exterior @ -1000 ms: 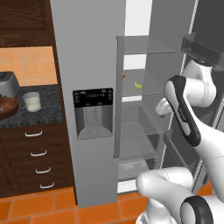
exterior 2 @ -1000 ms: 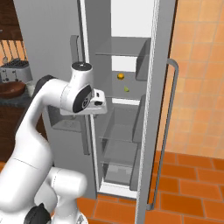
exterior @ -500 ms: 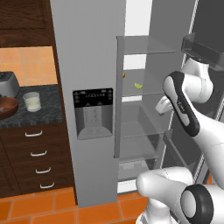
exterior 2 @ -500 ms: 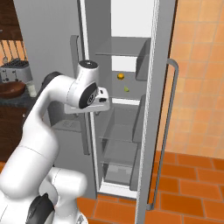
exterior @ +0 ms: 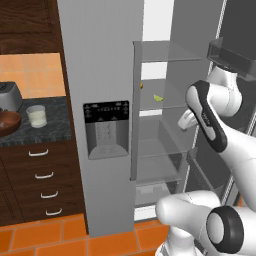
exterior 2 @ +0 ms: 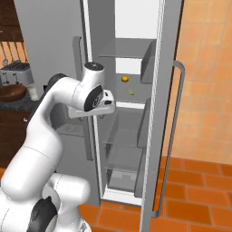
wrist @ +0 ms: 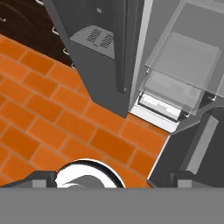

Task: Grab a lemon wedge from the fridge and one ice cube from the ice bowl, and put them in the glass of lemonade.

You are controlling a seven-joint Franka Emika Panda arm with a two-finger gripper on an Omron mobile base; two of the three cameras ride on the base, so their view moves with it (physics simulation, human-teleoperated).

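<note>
— What does the kitchen show?

— The tall grey fridge (exterior: 102,75) stands with its right door swung wide, its left door carrying a black-panelled dispenser recess (exterior: 106,129). On a glass shelf (exterior 2: 131,97) inside lie a yellow-green lemon wedge (exterior: 158,98) and, just beside it, a small orange fruit (exterior 2: 125,79)

— And the other task items?

— Left of the fridge, on the dark worktop (exterior: 35,134), the clear glass of lemonade (exterior: 36,116) stands upright with pale liquid; the reddish-brown ice bowl (exterior: 8,123) sits just beside it, partly cut off by the frame edge, and a silver toaster (exterior 2: 15,72) stands behind

— Where is the arm?

— In front of the open compartment, at shelf height; the claw (wrist: 111,177) points down at the orange tiled floor (wrist: 48,127) by the fridge's foot, its two dark finger tips (wrist: 43,179) spread fully apart with nothing between them

— Anything changed from a second ago?

— The wrist has crept closer to the fridge opening and turned a little; wedge, glass and bowl lie as before
</note>
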